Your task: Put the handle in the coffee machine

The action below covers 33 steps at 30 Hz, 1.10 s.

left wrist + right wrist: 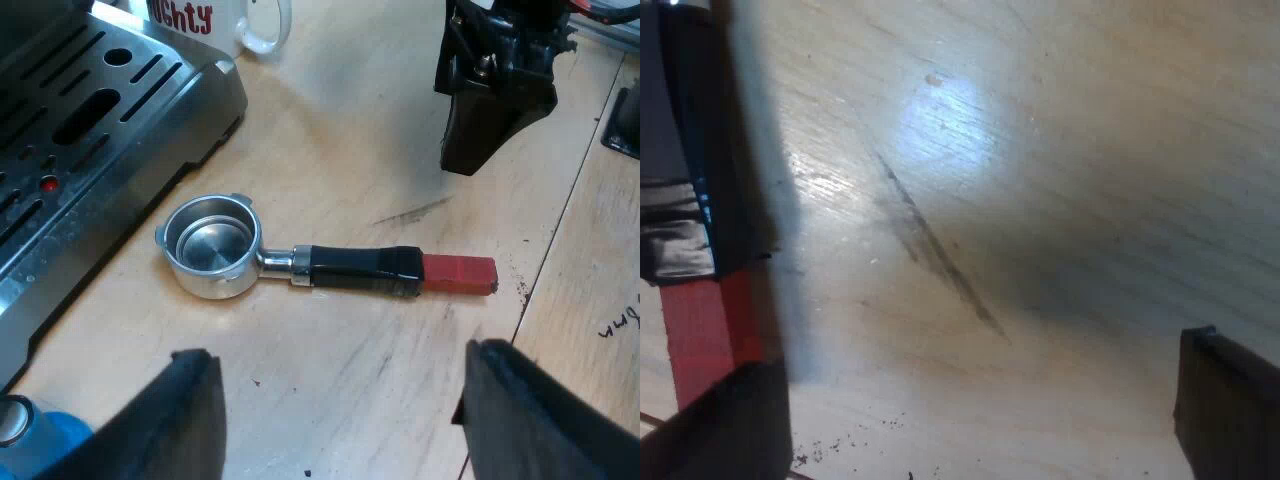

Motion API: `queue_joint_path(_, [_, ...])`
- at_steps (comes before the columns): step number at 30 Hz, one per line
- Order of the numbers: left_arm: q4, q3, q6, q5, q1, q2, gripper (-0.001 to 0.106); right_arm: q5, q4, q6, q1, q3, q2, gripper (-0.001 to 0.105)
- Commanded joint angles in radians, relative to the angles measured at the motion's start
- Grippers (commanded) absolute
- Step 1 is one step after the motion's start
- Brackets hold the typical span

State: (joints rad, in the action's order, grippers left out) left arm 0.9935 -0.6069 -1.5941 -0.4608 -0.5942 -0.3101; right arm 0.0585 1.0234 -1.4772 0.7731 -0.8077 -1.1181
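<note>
While both arms hang over the counter [330, 150], the holder [300, 265] lies flat on the wood, loose, gripped by nothing. Its round metal basket [210, 245] sits mouth-up just beside the drip tray [90, 130] of the espresso machine [190, 100], close to the tray's edge but apart from it. From there the long axis runs straight away from the machine: basket, then the black handle [355, 268], then the red end [458, 274]. That end points off toward a seam [560, 230] between the counter boards.

The left gripper [343, 360] hovers low on the near side of the holder. Its fingers [195, 420] are spread wide, and the handle lies crosswise beyond the gap between them.

The right gripper [975, 355] hangs above the counter on the far side of the holder, and its fingers [1225, 400] are wide apart too, with bare counter and a dark streak [940, 250] between them. Neither finger touches the red tip.

A white mug [235, 20] stands beyond the machine's corner, and a blue tamper [45, 445] stands by the tray's near end.
</note>
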Motion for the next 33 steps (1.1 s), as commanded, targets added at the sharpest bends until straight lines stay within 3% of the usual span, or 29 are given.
queue_joint_path(1, [0.004,-0.007,0.006,-0.007,-0.004,-0.002,0.055,-0.002,0.004,0.000,0.000,0.002,0.001,0.078])
queue_joint_path(6, [0.004,-0.007,0.006,-0.007,-0.004,-0.002,0.055,-0.002,-0.006,0.000,0.000,0.002,0.001,0.078])
queue_joint_path(7, [0.004,-0.007,0.006,-0.007,-0.004,-0.002,0.055,-0.002,-0.009,0.000,0.000,0.002,0.001,0.074])
queue_joint_path(14, [0.004,-0.007,0.006,-0.007,-0.004,-0.002,0.055,0.011,-0.009,0.019,0.000,0.002,0.001,0.023])
queue_joint_path(19, [0.004,-0.007,0.006,-0.007,-0.004,-0.002,0.055,0.044,-0.012,0.054,0.000,0.002,0.001,0.000])
queue_joint_path(33, [-0.009,-0.007,0.006,-0.007,-0.004,-0.002,0.055,0.044,-0.017,0.076,0.000,0.005,0.001,0.000])
